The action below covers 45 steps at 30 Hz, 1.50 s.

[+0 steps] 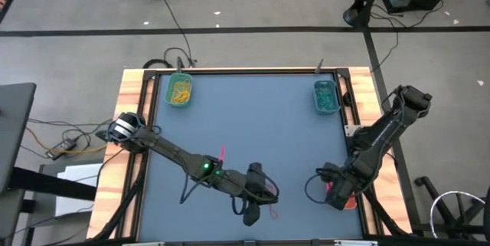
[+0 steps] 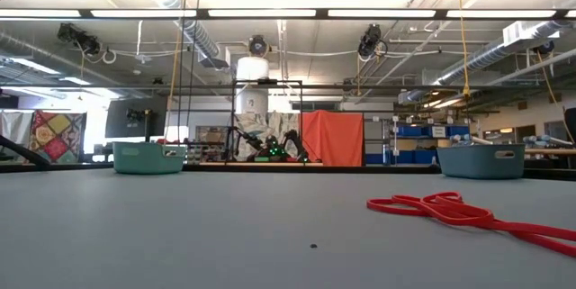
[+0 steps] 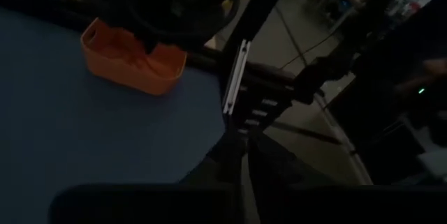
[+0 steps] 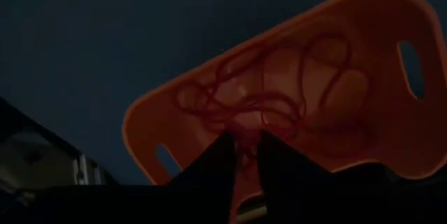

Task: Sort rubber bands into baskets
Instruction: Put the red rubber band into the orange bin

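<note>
The right gripper hangs right over the orange-red basket at the table's near right corner, its fingers a narrow gap apart with red strands between the tips; whether they are pinched, I can't tell. Red rubber bands lie tangled inside that tray, whose long axis slants across the wrist view, handle slots at both ends.

The left gripper is raised near the front edge, mid-table; whether its fingers are apart or together, I can't tell. Beside it a loose red band lies on the blue table.

At the far corners stand the green basket, full of yellow-orange bands, and the teal basket, both long axes running front to back. No readable writing anywhere. Cables trail over the floor behind.
</note>
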Each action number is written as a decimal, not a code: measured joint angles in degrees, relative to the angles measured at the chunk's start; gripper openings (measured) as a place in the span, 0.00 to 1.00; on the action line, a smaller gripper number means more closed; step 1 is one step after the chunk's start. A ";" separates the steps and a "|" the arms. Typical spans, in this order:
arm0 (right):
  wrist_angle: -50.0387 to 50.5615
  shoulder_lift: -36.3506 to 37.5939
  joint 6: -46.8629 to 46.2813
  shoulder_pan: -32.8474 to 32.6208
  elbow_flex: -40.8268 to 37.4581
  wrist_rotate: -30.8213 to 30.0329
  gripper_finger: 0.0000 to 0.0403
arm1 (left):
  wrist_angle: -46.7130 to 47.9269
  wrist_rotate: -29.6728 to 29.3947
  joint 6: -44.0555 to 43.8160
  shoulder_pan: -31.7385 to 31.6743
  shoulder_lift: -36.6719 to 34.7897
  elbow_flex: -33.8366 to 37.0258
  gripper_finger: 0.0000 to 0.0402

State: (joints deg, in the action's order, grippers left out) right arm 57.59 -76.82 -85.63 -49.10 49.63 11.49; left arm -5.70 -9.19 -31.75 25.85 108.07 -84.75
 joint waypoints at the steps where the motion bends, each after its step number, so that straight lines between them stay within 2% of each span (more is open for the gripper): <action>1: 0.05 0.00 -0.37 -0.25 0.00 0.06 0.20 | -0.88 0.00 -0.01 0.00 0.00 0.01 0.09; 8: 0.97 -0.02 -2.61 -1.44 0.00 -1.38 0.44 | 0.92 -4.82 -0.76 -0.26 -0.02 0.00 0.24; 13: 1.56 0.15 -7.94 -2.04 1.52 -4.86 0.54 | 7.14 -6.16 -7.54 -2.24 -0.02 0.02 0.29; 16: 1.49 0.17 -10.15 -3.02 5.28 -11.07 0.55 | 10.26 -6.16 -6.57 -3.49 -0.02 0.00 0.30; 19: 1.42 0.17 -11.28 -3.66 9.54 -16.55 0.55 | 14.38 -5.98 -1.86 -4.78 1.00 0.00 0.30; 22: 1.37 0.15 -11.31 -3.82 13.17 -20.25 0.54 | 15.93 -3.11 5.96 -5.79 3.07 0.00 0.30; 27: 1.35 0.11 -11.71 -4.54 16.97 -24.90 0.54 | 15.97 -0.99 13.54 -5.62 7.03 0.00 0.30; 37: 1.25 0.09 -16.57 -5.33 17.81 -25.56 0.54 | 17.69 -1.02 14.58 -7.29 15.17 0.00 0.30; 45: 2.17 0.09 -16.84 -5.57 17.81 -25.38 0.54 | 19.09 3.17 14.98 -8.22 17.52 -0.30 0.27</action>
State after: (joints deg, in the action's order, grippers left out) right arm 59.76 -76.73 -102.48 -54.68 67.44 -13.89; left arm 13.40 -6.02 -16.78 17.63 125.59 -85.05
